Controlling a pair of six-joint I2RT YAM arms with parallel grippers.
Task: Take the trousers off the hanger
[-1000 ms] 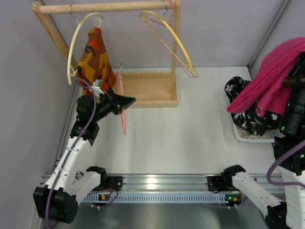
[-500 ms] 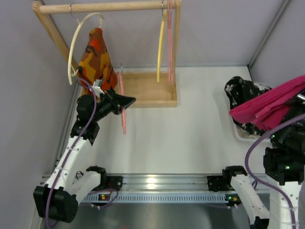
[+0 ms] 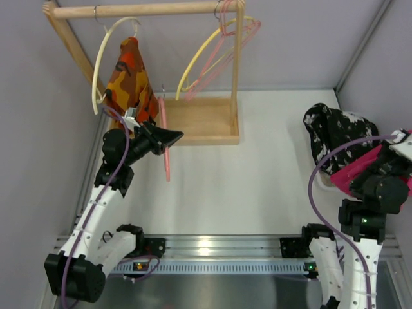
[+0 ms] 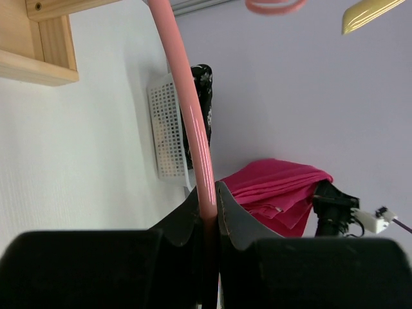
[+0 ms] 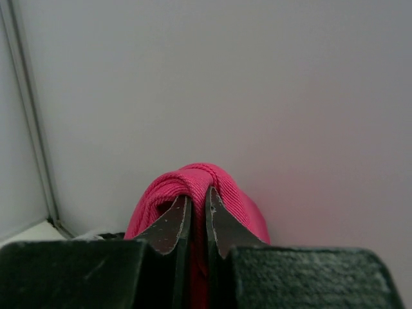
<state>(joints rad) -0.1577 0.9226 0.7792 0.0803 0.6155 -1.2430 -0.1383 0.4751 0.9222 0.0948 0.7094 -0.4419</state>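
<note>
Right gripper (image 5: 197, 199) was pinched shut on a fold of the magenta trousers (image 5: 193, 177), seemingly over the near edge of the white basket (image 4: 168, 122). Left gripper (image 4: 206, 193) clamped the bare salmon hanger (image 4: 193, 116) well left of that basket. Released there, the cloth might slide off its rim.

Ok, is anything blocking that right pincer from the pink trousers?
Nothing visible does: the right pincer is shut on a fold of the trousers, well apart from the hanger gripped by the left pincer.
</note>
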